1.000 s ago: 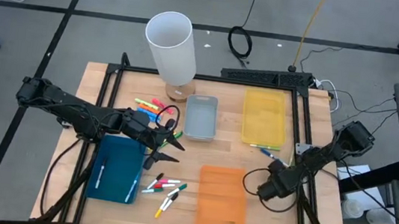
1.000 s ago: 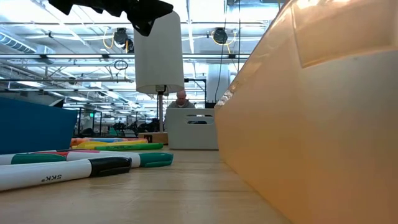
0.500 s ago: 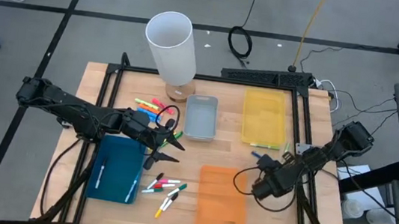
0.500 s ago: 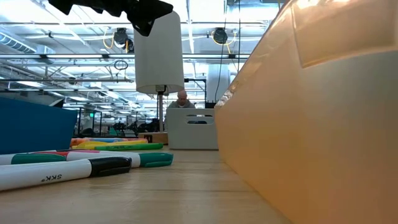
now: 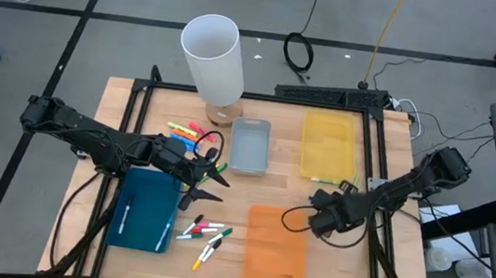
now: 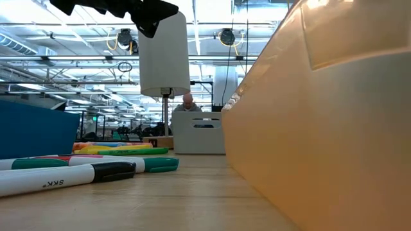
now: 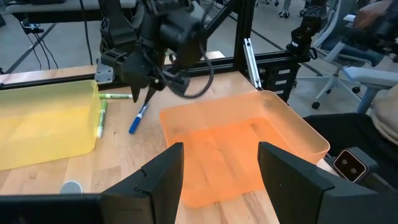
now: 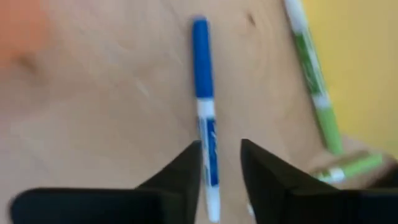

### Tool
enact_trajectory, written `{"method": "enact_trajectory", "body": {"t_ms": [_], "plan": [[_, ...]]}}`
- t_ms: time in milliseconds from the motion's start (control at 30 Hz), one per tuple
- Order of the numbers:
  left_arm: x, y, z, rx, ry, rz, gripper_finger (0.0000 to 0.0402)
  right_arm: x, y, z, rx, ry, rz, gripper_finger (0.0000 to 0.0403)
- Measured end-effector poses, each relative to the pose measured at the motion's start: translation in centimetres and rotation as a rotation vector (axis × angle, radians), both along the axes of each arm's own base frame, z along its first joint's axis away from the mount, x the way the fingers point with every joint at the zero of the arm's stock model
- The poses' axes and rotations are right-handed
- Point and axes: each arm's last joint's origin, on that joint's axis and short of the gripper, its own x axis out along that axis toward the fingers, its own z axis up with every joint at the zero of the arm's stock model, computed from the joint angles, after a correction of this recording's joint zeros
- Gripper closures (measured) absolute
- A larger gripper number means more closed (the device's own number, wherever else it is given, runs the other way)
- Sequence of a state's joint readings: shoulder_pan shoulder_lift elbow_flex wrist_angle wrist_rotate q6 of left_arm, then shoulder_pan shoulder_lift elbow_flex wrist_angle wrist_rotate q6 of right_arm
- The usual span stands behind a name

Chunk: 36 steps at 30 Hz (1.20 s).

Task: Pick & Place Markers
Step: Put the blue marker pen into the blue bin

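Markers lie in groups on the table: neon ones (image 5: 188, 132) at the far left, white-bodied ones (image 5: 204, 232) near the front, also in the low view (image 6: 83, 170), and green ones (image 7: 99, 118) beside the yellow tray (image 5: 329, 146). A blue-capped marker (image 8: 202, 93) lies between the yellow and orange trays. My right gripper (image 8: 219, 146) hovers open over it, a finger on each side of its white barrel, shown also in the left wrist view (image 7: 146, 96). My left gripper (image 5: 209, 177) waits open above the table's middle left.
A teal tray (image 5: 146, 207), a grey tray (image 5: 249, 144) and an orange tray (image 5: 276, 247) lie on the table. A tall white cylinder (image 5: 212, 55) stands at the far edge. Black frame rails run along both sides. A person sits far behind the table (image 6: 187, 101).
My right gripper has moved toward the table's left and a little toward the far edge, coming over the blue-capped marker beside the yellow tray. That marker has shifted toward the table's left; the other markers have stayed where they were.
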<state>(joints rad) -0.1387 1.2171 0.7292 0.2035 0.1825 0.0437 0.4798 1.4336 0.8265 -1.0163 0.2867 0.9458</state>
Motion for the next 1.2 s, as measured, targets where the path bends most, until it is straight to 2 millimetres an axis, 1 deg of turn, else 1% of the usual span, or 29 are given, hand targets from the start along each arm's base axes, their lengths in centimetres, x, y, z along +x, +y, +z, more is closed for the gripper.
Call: {"method": "enact_trajectory", "body": {"t_ms": [100,200,333,433,500,600,767,867,1033,1067,1100,1200], "plan": [[0.0,0.0,0.0,0.0,0.0,0.0,0.019,0.3,-0.2,0.6,0.07,-0.037,0.037,0.0244],[0.0,0.0,0.0,-0.001,0.001,0.0,0.019,0.4,-0.5,0.6,0.119,-0.054,0.048,0.0217],[0.0,0.0,0.0,-0.001,0.002,0.0,0.019,-0.2,-1.2,-0.9,0.116,-0.028,0.04,0.021],[0.0,0.0,0.0,-0.004,0.004,0.001,0.019,-0.5,-1.3,-2.5,0.195,-0.062,0.028,0.0215],[0.0,0.0,0.0,-0.003,0.004,0.001,0.019,-0.8,-1.4,-3.3,0.227,-0.088,0.02,0.0221],[0.0,0.0,0.0,0.0,0.005,0.001,0.019,-1.4,-1.6,-4.3,0.25,-0.076,-0.004,0.023],[0.0,0.0,-0.1,0.0,0.008,0.001,0.019,-1.8,-1.6,-4.5,0.25,-0.049,-0.037,0.0252],[0.0,0.0,-0.1,-0.003,0.009,0.002,0.019,-1.8,-1.6,-4.6,0.262,-0.046,-0.051,0.0284],[0.0,0.0,-0.1,-0.002,0.008,0.003,0.019,-1.9,-1.5,-4.6,0.282,-0.041,-0.072,0.0373],[0.0,0.0,-0.1,-0.002,0.008,0.003,0.019,-1.9,-1.5,-4.6,0.283,-0.042,-0.071,0.0383],[0.0,0.0,-0.1,-0.004,0.008,0.003,0.019,-1.8,-1.5,-4.6,0.284,-0.044,-0.068,0.0388],[0.0,0.0,-0.1,-0.017,0.013,0.007,0.019,-1.7,-1.5,-4.3,0.291,-0.062,-0.068,0.0382]]}}
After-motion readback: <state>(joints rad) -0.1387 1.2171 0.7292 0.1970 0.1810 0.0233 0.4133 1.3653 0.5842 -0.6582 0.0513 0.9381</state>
